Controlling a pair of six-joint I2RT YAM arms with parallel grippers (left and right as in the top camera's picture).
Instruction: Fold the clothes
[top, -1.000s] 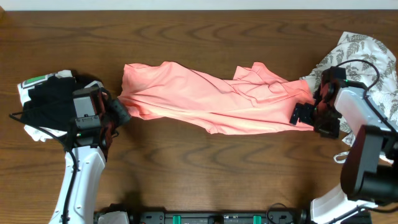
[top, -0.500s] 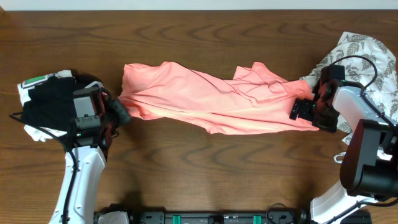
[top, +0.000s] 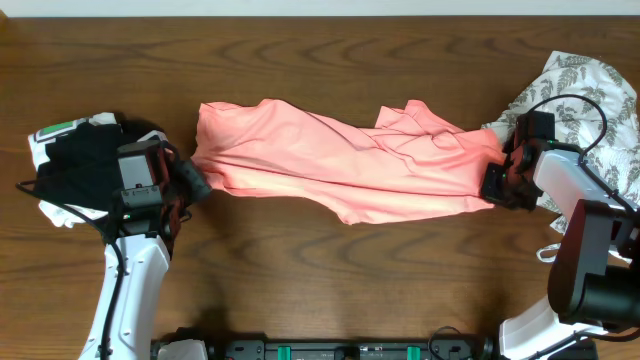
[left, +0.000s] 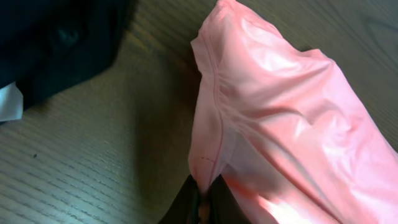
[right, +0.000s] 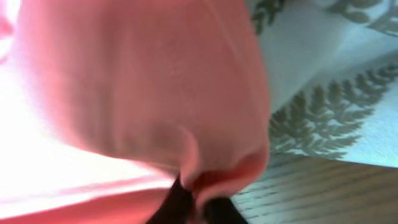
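Overhead, at the far left of the frame, I see one black-and-white bundle (top: 70, 160) on the wooden table (top: 330, 290), pressed up against my left arm. The left gripper (top: 197, 186) is pinched shut on the left end of the salmon-pink T-shirt (top: 340, 165). The left wrist view shows the dark fingertips (left: 183, 208) clamped over a fold of its edge. The shirt lies stretched and rumpled across the middle of the frame. At its right end the right gripper (top: 497, 187) is closed on the fabric, as the right wrist view also shows. Just beyond, in the upper right corner, sits one white leaf-print garment (top: 585, 85), touching the shirt's end. I count three garments and two grippers.
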